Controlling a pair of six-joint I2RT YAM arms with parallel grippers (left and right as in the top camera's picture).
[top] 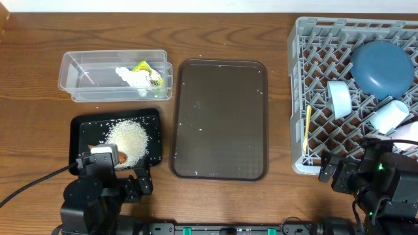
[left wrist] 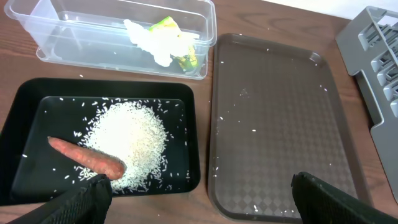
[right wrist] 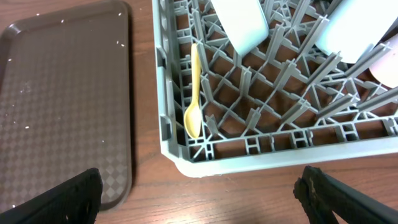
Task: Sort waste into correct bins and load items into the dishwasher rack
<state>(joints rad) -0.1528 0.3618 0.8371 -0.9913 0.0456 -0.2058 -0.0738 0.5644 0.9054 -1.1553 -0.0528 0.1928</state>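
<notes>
The clear tub [top: 72, 75] holds the yellow-green wrapper [left wrist: 165, 25] and the white tissue [left wrist: 155, 43]. The black tray [left wrist: 25, 106] holds a pile of rice [left wrist: 127, 140] and the orange-brown stick [left wrist: 87, 155]. The grey rack [top: 300, 98] holds the blue plate [top: 382, 67], the light blue cup [top: 339, 98], the white bowl [top: 390, 114], a pinkish-white cup [right wrist: 388, 65] and the yellow spoon [right wrist: 195, 87]. My left gripper [left wrist: 202, 199] is open and empty, just in front of the black tray. My right gripper [right wrist: 199, 193] is open and empty, in front of the rack's near left corner.
The dark brown serving tray [top: 219, 117] lies between the bins and the rack, with only a few stray rice grains on it. A few grains also lie on the wooden table beside it. The rack reaches the table's right edge.
</notes>
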